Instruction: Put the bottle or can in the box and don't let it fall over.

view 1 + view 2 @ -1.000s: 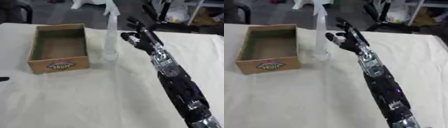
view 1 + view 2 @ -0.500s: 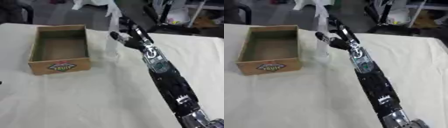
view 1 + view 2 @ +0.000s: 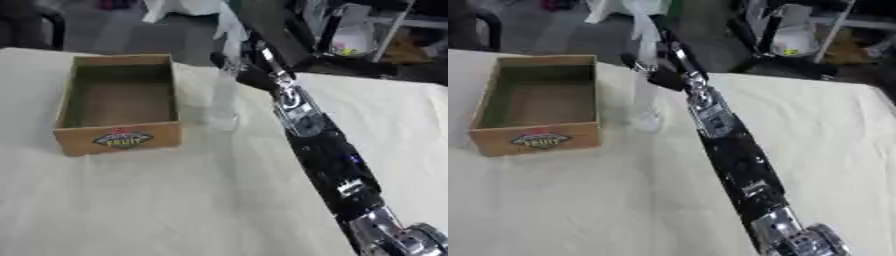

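A tall clear spray bottle (image 3: 222,105) with a white trigger head stands upright on the cream cloth, just right of the box. The open cardboard box (image 3: 118,139) has nothing inside and a fruit label on its front wall. My right hand (image 3: 667,75) comes in from the lower right along a long black arm and sits at the bottle's upper part. Its dark fingers (image 3: 630,60) reach round the neck from the right and show on the bottle's left side. The picture is blurred there. My left hand is out of sight.
The cream-covered table (image 3: 131,200) stretches wide in front of the box and bottle. Beyond its far edge are a dark floor, a chair (image 3: 35,20) at the upper left, and stands and clutter (image 3: 798,35) at the upper right.
My right hand has moved left and forward from beside the bottle onto its upper part, and its fingers are still spread. Bottle and box stand where they were.
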